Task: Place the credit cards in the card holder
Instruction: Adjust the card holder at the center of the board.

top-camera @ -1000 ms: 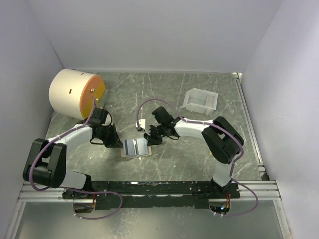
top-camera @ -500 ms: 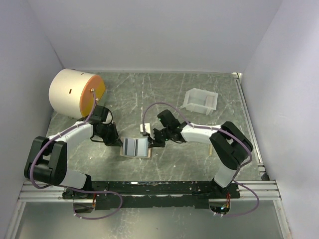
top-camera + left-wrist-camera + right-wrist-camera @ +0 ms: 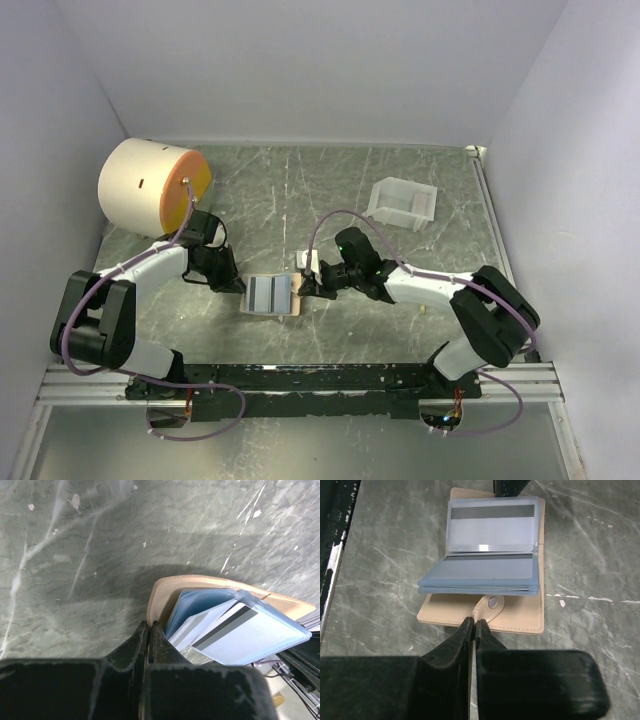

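Observation:
The tan card holder [image 3: 270, 295] lies open on the table between my grippers, its grey-blue pockets fanned upward. Its snap tab [image 3: 492, 602] is held in my right gripper's fingertips. A greyish credit card with a dark stripe [image 3: 492, 527] sits in the far clear pocket, and it also shows in the left wrist view [image 3: 250, 630]. A second card [image 3: 487, 569] sits in the nearer pocket. I see no loose card on the table. My left gripper [image 3: 150, 626] is shut on the holder's tan cover [image 3: 165, 592]. My right gripper [image 3: 474, 622] is shut on the holder's snap tab.
A big cream cylinder with an orange face [image 3: 150, 187] stands at the far left. A white box-like tray [image 3: 403, 203] sits at the back right. A small pale scrap [image 3: 425, 305] lies on the near side of my right arm. Walls close in on three sides.
My right arm has swung right and lower, its gripper staying at the holder's right edge. The holder has spread wider and flatter. My left gripper has barely moved.

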`<state>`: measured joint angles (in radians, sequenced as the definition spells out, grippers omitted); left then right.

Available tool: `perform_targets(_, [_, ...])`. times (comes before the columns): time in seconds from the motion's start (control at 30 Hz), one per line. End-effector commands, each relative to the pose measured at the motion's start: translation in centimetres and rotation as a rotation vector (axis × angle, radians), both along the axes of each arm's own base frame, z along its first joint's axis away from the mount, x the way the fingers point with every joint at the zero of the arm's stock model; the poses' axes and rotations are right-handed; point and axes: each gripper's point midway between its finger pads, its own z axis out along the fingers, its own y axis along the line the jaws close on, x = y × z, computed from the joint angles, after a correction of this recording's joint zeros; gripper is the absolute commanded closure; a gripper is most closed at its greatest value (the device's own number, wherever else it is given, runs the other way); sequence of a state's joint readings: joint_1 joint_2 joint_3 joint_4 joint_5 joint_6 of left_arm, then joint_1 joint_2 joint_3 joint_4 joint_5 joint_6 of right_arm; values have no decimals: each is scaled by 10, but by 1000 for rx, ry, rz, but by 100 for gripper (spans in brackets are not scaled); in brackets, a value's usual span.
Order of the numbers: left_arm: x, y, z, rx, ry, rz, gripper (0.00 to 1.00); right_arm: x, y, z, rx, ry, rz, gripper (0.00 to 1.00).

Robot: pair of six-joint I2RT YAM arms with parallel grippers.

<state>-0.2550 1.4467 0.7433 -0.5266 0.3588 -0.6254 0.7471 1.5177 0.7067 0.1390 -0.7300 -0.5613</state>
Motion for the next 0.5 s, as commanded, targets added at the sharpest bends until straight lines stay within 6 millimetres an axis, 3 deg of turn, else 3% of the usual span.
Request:
perform_targets(0.0, [8,16,-4,81,-8,28,93,-2,3,13,108,5,-29,100])
perform_targets(0.23, [6,15,-6,80,-1,25,93,2,2,7,153,23,-102,100])
perform_targets(0.47, [6,15,-7,80,4,23,93,24,-5,24,306,77,-367,100])
